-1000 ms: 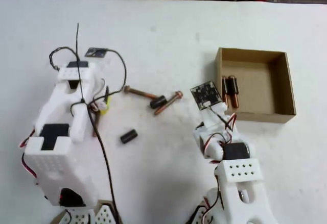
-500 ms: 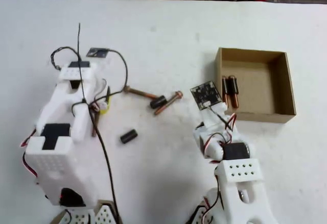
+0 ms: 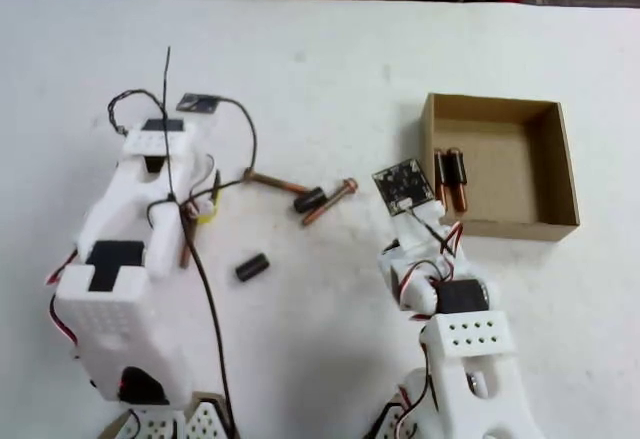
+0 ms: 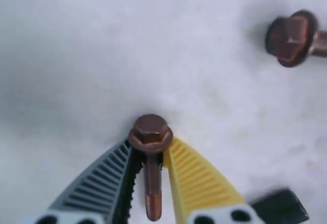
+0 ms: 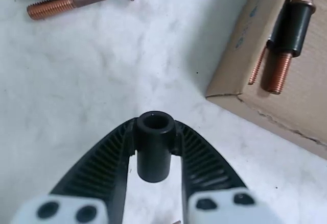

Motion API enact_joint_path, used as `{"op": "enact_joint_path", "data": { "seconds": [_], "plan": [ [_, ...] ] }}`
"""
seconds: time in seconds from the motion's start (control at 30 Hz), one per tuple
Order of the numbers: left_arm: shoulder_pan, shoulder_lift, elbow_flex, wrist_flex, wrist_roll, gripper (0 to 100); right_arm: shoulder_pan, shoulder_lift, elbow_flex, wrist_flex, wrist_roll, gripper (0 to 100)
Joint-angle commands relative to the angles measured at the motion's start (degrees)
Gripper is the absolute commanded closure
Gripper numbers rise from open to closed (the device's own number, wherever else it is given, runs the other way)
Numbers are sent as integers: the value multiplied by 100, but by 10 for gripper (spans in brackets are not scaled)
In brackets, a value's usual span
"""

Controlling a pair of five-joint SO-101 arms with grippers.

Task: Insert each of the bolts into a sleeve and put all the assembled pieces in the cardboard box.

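Two parts are held ready: the copper hex-head bolt (image 4: 150, 134) is pinched in the left gripper (image 4: 149, 150), which has been nudged slightly toward three o'clock in the high view. That way lies the right gripper (image 5: 155, 132), clamped on the black cylindrical sleeve (image 5: 154, 155). Mating is judged near. The brown cardboard box (image 3: 560, 174) is found at two o'clock of that sleeve.

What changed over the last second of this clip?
The left arm shifted slightly toward the right arm, left claw shut on a bolt. The right claw with its sleeve, the loose bolts, the spare sleeve and the box stayed put.
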Motion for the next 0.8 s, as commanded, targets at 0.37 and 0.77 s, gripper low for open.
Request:
{"op": "enact_joint_path", "data": {
  "seconds": [0.37,0.77],
  "plan": [
    [760,-1305,-536,1108,-70,980,-1244,-145,-62,-259,-44,981],
    [549,-3837,1363,571,-545,980,-2123,-585,-97,-664,-53,982]
  ]
}}
